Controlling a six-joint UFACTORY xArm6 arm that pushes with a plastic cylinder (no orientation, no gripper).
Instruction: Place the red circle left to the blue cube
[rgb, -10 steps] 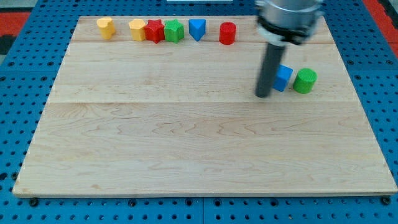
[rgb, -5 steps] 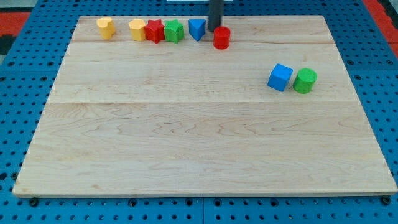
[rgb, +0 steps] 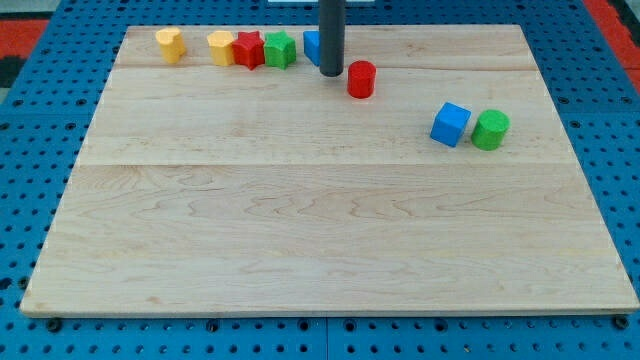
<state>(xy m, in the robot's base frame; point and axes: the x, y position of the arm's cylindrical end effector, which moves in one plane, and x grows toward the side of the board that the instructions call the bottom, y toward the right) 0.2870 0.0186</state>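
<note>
My tip (rgb: 331, 73) rests on the wooden tabletop (rgb: 300, 220) just to the left of the red circle (rgb: 361, 79); I cannot tell if they touch. There is no hand on this arm, only the rod. The red circle stands near the view's top, well apart from the blue cube (rgb: 451, 124), up and to its left. A green cylinder (rgb: 490, 130) is just right of the cube.

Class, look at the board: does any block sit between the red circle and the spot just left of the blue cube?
Nothing visible does. The red circle lies up and left of the blue cube, with bare wood between. My tip stands just left of the circle; the green block sits beyond the cube.
</note>
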